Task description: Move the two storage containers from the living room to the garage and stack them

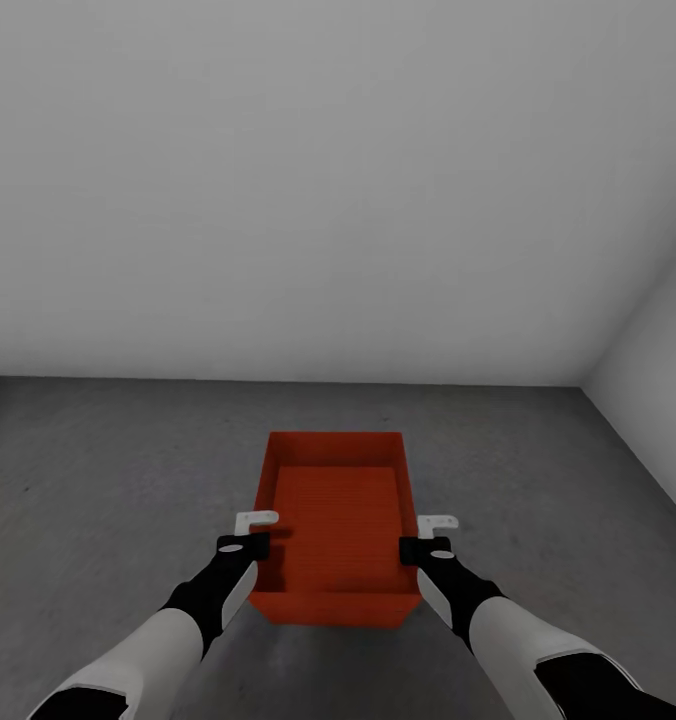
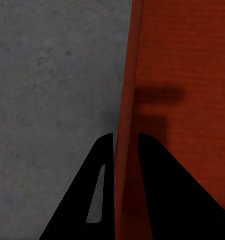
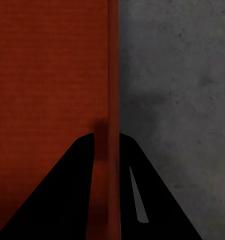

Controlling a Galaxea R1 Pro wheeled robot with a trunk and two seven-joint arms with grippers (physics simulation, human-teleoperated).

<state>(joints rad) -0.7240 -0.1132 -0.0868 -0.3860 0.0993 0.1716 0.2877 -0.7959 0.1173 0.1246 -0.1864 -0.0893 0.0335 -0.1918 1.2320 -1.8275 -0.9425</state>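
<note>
One orange-red storage container [image 1: 338, 500], open-topped and empty, sits low in front of me over the dark grey garage floor [image 1: 98, 470]; I cannot tell whether it rests on the floor. My left gripper [image 1: 253, 545] is open around its left side wall, and my right gripper [image 1: 418, 548] is open around its right side wall. In the left wrist view the left gripper [image 2: 125, 136] straddles the thin wall of the container [image 2: 182, 75], with floor [image 2: 52, 75] beside it. The right wrist view has the right gripper [image 3: 107, 136] straddling the container [image 3: 47, 75] wall next to the floor [image 3: 182, 75].
A plain white-grey back wall [image 1: 278, 200] rises a short way beyond the container. A second wall [image 1: 658, 400] closes the right side and meets it in a corner. Bare floor stretches to the left and around the container.
</note>
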